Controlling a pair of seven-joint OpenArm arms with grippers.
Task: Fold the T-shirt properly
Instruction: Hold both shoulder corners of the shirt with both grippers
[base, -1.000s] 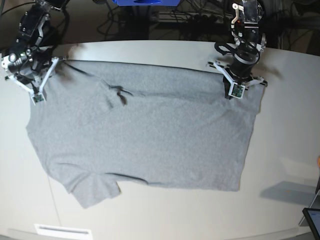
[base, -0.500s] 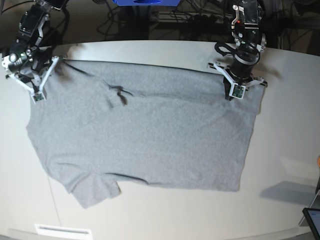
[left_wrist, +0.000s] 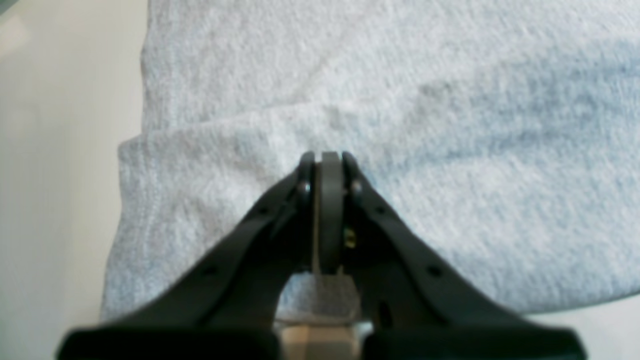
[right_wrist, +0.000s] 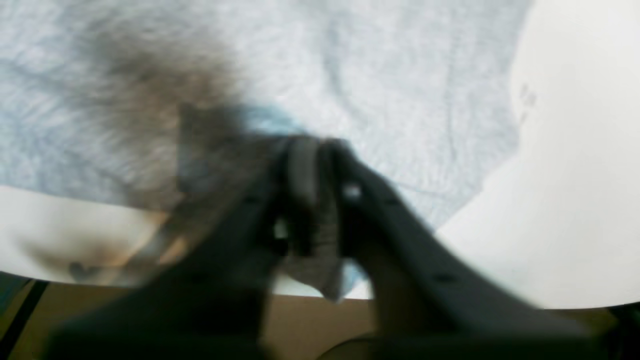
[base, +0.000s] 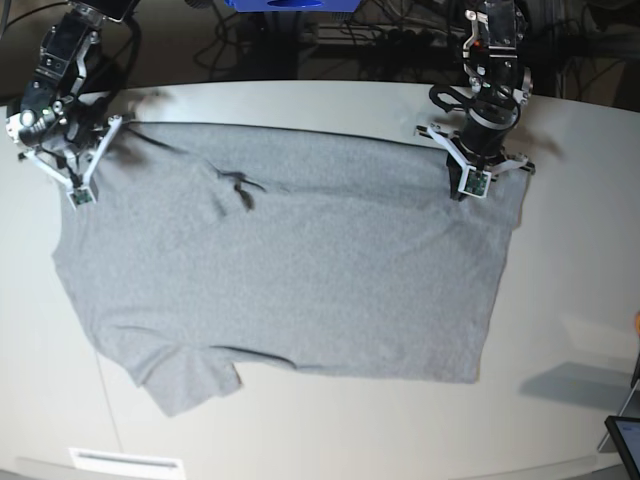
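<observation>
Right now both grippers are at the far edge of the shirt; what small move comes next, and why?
Probably finish closing the right gripper. The left gripper is shut on a pinched ridge of the T-shirt, and the right gripper is still closing on cloth at the opposite far corner. The shirt lies flat on the table, so gripping that edge at both corners could start the fold.

Heather-grey T-shirt (base: 290, 270), plain side up, spread flat, slightly wrinkled

No readable text; the T-shirt (base: 290, 270) shows plain grey.
</observation>
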